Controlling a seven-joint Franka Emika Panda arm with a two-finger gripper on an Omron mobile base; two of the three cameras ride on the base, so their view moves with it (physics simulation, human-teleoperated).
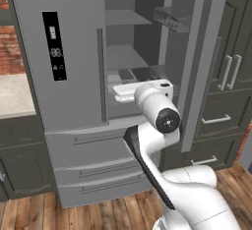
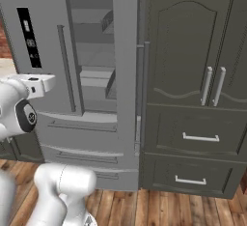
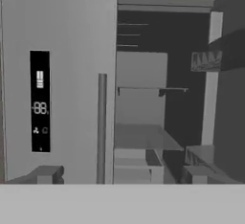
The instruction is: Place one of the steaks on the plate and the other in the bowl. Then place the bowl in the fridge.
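Observation:
The fridge [image 1: 74,52] stands straight ahead, tall and grey, with its left door [image 3: 67,36] shut and a black display panel [image 3: 39,101] on it. Its right door [image 1: 197,52] is swung open, baring grey shelves [image 3: 141,137] and door bins [image 3: 206,61]. My gripper [image 3: 119,175] faces the opening at mid height, open, its fingertips [image 3: 45,174] wide apart with nothing between them. My white hand [image 1: 142,90] hovers just in front of the lower shelves. The steaks, the plate and the bowl are out of view.
Dark grey cabinets [image 2: 193,75] with silver handles stand right of the fridge, close behind the open door [image 2: 125,51]. Three fridge drawers [image 1: 93,160] lie below the doors. A pale counter [image 1: 15,94] and brick wall sit at the left. The floor [image 1: 98,209] is wooden.

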